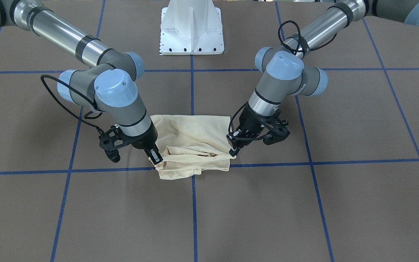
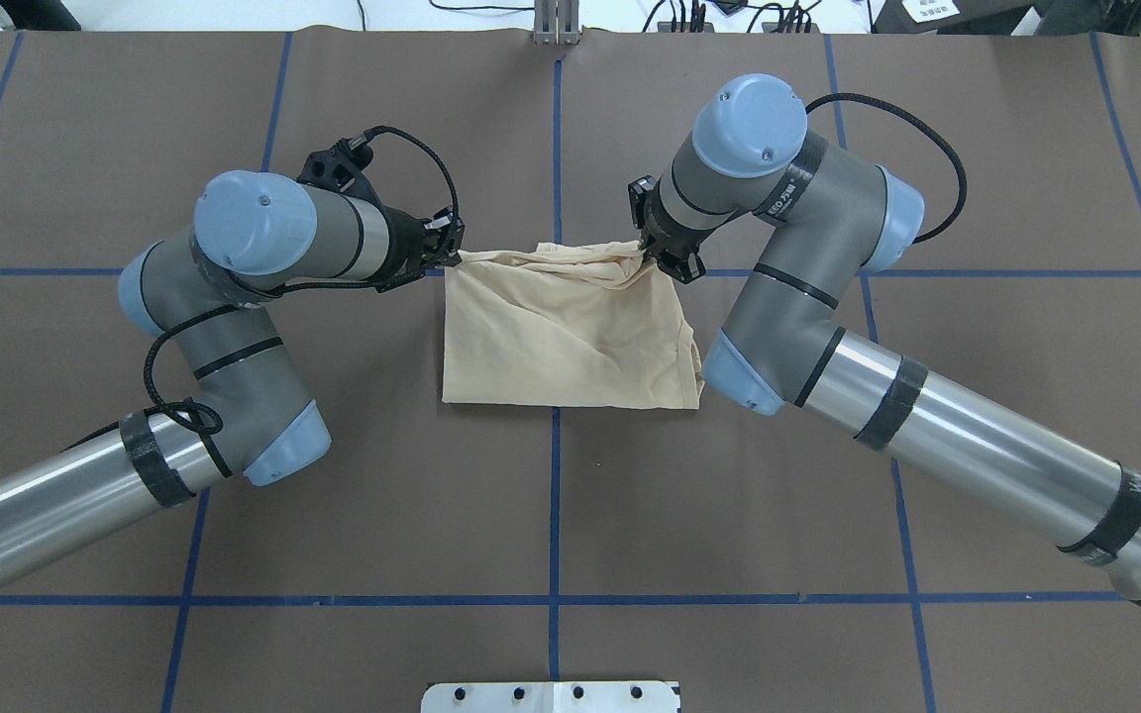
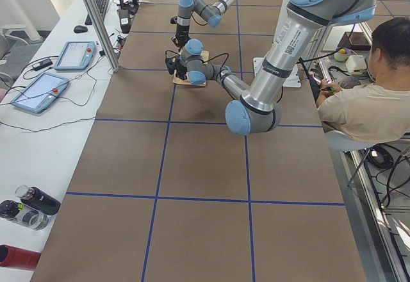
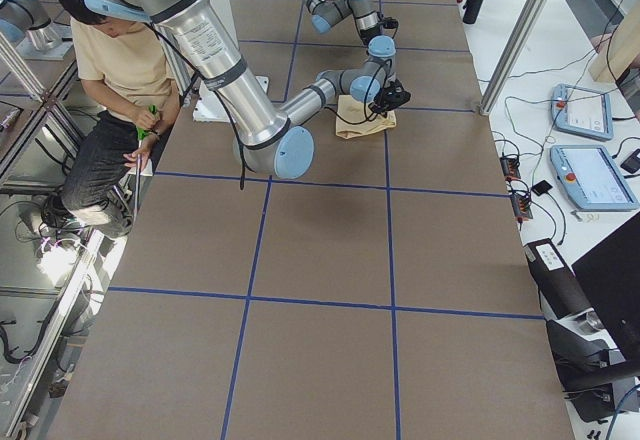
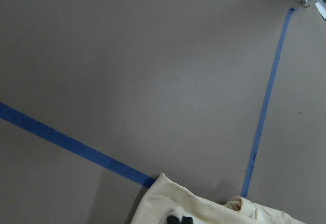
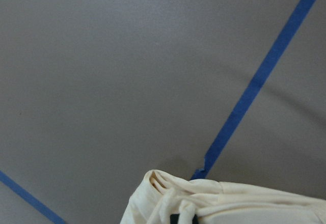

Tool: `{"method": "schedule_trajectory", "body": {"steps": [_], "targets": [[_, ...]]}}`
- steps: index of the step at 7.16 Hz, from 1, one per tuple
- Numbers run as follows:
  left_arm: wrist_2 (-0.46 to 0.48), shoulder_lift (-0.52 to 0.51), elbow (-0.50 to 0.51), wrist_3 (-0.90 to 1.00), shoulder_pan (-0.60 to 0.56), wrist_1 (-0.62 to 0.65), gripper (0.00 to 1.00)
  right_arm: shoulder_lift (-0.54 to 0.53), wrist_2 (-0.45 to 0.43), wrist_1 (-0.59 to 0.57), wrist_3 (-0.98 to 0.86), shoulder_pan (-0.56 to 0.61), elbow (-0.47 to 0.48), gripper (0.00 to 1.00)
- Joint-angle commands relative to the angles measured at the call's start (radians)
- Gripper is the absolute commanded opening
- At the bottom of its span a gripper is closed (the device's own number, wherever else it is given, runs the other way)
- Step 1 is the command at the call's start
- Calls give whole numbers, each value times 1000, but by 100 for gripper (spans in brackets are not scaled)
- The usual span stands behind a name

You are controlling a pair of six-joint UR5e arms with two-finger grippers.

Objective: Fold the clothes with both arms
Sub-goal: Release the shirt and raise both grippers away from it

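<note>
Worktop (image 2: 382, 495): brown-grey matte cover, ruled into large squares by blue tape (image 2: 554, 495). White pedestal (image 1: 192, 32) bolted at the robot's edge.

Shirt (image 2: 561, 337): pale cream-yellow, folded to a rough rectangle, lying mid-table over a crossing of tape lines. The near part lies flat on the worktop. The edge away from the robot is bunched and wrinkled between the two claws. No print shows.

Left arm (image 2: 224, 347): bent at the elbow, wrist turned inward. Left claw (image 2: 447, 255): clenched on the shirt's far left corner; its black fingertips (image 5: 179, 219) are pressed together on the cloth.

Right arm (image 2: 977, 446): reaches in from the other side. Right claw (image 2: 652, 253): clamped on the gathered far right corner, with folds of cloth heaped round it in the wrist view.

Room: white side worktop (image 3: 25, 141) along the far edge, bearing two pendants (image 3: 38, 93), loose cables and bottles (image 3: 40, 200). Aluminium post (image 3: 96, 19) stands at its border. Person (image 3: 365, 109) in a beige top is seated beside the robot.
</note>
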Motion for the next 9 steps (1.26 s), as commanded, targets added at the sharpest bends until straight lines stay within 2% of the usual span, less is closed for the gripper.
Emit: {"method": "schedule_trajectory", "body": {"steps": [1, 2, 3, 6, 7, 8, 9], "targets": [[13, -14, 79, 0, -22, -68, 35, 59, 0, 27, -26, 23, -100, 55], [13, -52, 144, 23, -59, -74, 58, 114, 3, 43, -78, 51, -190, 69], [13, -55, 162, 28, -97, -77, 61, 123, 59, 43, -107, 97, -202, 98], [-16, -49, 159, 50, -140, -76, 61, 117, 80, 41, -182, 140, -196, 99], [-69, -10, 137, 196, -154, -76, 61, 63, 107, 38, -266, 169, -161, 99], [-86, 64, 67, 356, -174, -70, 61, -6, 168, 34, -445, 223, -113, 99], [-163, 110, 33, 535, -233, -65, 60, -100, 245, 35, -670, 294, -60, 99]]}}
